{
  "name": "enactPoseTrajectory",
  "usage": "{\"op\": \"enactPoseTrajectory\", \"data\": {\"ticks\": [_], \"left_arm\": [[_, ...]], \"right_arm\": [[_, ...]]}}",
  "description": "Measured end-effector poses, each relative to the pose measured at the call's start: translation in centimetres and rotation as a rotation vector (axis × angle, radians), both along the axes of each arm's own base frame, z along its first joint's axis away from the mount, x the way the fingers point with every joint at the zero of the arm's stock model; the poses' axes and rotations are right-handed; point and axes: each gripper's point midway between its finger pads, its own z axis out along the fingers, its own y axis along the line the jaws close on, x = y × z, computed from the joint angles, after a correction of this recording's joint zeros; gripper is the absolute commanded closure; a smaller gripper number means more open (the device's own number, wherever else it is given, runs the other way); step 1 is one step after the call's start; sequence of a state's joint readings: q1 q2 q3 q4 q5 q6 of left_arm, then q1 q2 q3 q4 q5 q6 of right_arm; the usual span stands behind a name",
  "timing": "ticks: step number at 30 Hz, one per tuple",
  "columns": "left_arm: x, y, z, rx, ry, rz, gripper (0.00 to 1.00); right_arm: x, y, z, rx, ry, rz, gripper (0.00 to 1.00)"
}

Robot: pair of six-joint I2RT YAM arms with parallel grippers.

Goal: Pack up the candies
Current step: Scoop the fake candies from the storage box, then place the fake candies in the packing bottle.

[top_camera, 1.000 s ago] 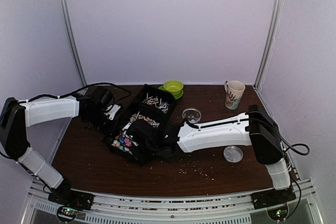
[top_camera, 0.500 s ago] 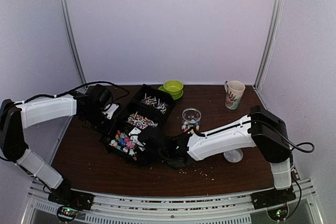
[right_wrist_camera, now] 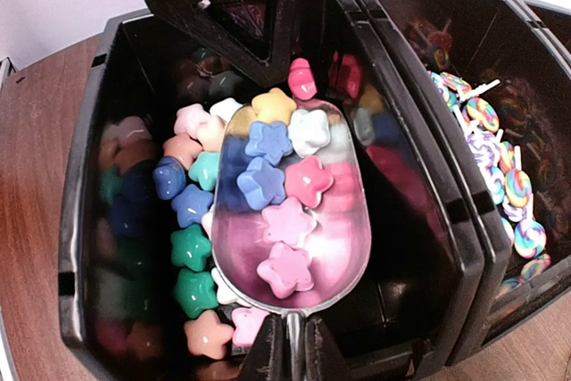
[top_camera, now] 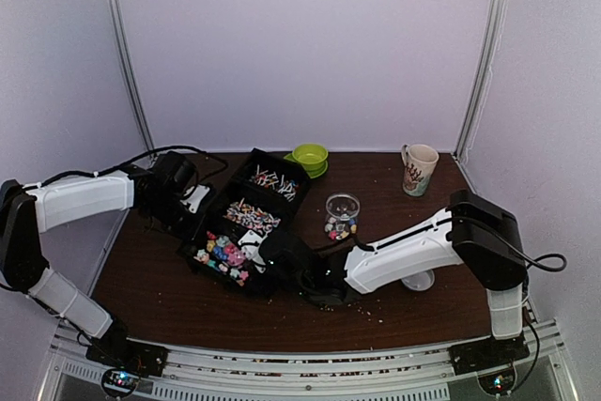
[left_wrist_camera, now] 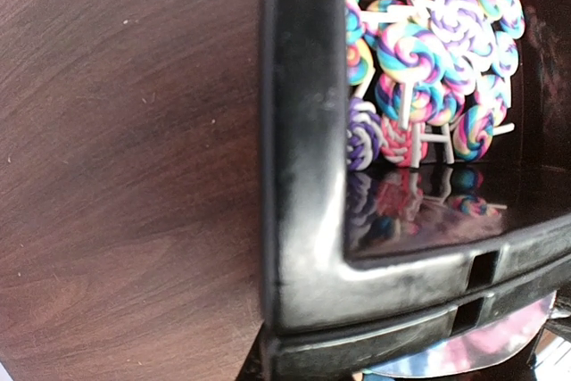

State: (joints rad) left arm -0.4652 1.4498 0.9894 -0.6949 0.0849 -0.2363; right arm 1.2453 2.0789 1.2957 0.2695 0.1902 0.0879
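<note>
Across the brown surface [top_camera: 141, 279], the largest thing is the black tray [right_wrist_camera: 82, 220], lying toward 9 o'clock of centre, its three compartments running from 6 to 12 o'clock. A glass jar [top_camera: 342, 216] stands at the tray's 3 o'clock with some sweets already inside, so we take it for the container being packed. The left gripper [top_camera: 195, 206] sits at the tray's 9 o'clock wall, clenched. Its own camera shows that wall running down to where the fingers would be, so we judge it pinches the rim to steady the tray against scooping. Over the 6 o'clock compartment the right gripper [right_wrist_camera: 287, 352] grasps the handle of a metal scoop [right_wrist_camera: 343, 238], held level so nothing slides out. Candies lie in all three compartments, and several star shapes ride in the scoop.
</note>
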Motion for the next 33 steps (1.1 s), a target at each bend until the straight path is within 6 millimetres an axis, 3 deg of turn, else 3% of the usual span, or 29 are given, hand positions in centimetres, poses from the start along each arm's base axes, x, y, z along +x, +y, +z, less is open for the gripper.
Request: {"op": "enactPoseTrajectory", "data": {"ticks": [18, 26, 33], "left_arm": [[0.0, -0.1, 0.1, -0.056, 0.025, 0.021, 1.0], [-0.1, -0.8, 0.3, -0.097, 0.036, 0.014, 1.0], [0.2, 0.0, 0.0, -0.073, 0.035, 0.042, 1.0]], "right_arm": [[-1.0, -2.4, 1.6, 0.082, -0.036, 0.016, 1.0], [-1.2, -3.5, 3.3, 0.101, -0.083, 0.022, 1.0], [-0.8, -5.4, 5.0, 0.117, -0.14, -0.019, 1.0]]}}
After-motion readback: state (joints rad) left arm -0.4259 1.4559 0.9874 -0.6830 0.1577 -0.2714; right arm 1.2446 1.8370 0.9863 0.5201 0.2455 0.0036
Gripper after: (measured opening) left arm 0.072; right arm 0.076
